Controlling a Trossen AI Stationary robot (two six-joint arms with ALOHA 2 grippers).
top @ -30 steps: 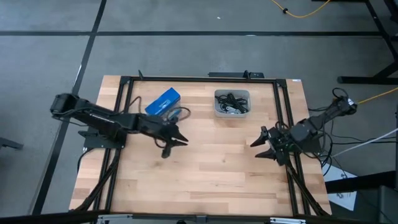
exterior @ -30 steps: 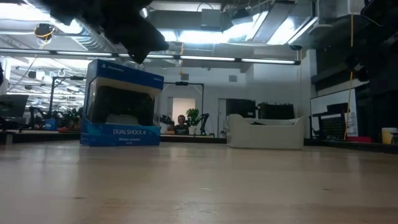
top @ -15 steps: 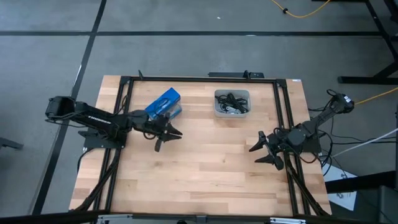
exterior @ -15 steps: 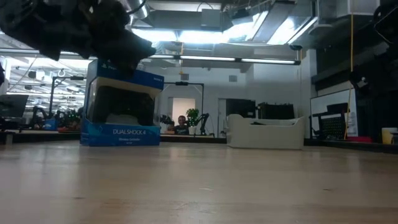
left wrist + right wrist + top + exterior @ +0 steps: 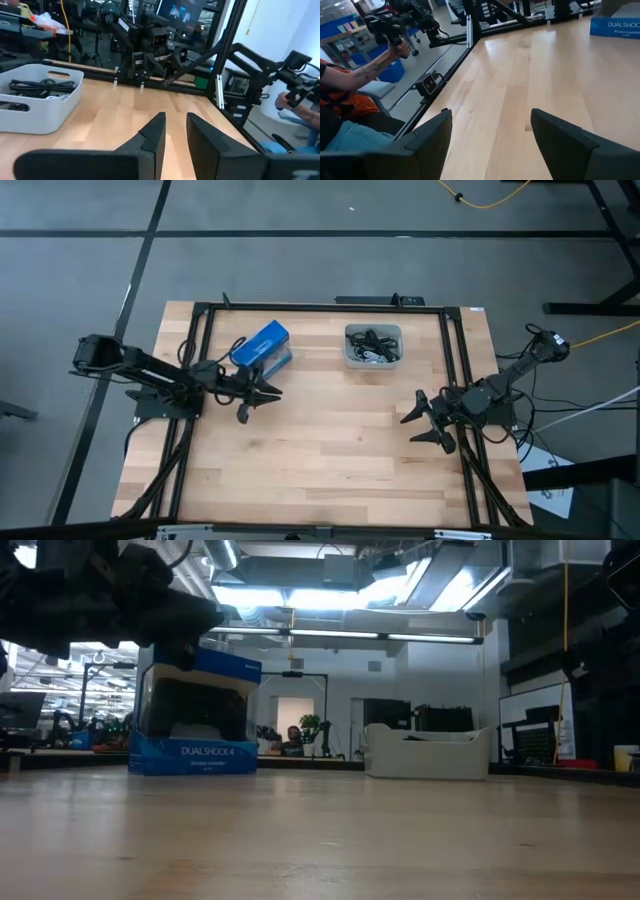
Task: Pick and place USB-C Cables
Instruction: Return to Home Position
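several usb-c cables (image 5: 372, 346), mostly black with a paler one among them, lie tangled together inside the gray bin (image 5: 348, 348) at the far middle of the wooden table (image 5: 330, 465); the left wrist view shows the dark loops resting just below the bin's rim. a blue box (image 5: 263, 346) stands to the left of the bin, well apart from it. the left gripper (image 5: 260, 402) hangs over the table just in front of the blue box, its two fingers (image 5: 154, 131) parted by only a narrow gap, with nothing between them. the right gripper (image 5: 425, 428) sits near the table's right edge, pointing inward, its fingers (image 5: 422, 137) spread wide and holding nothing. bare wood lies under both claws. in the right wrist view a person's arm (image 5: 367, 75) shows beyond the table's edge.
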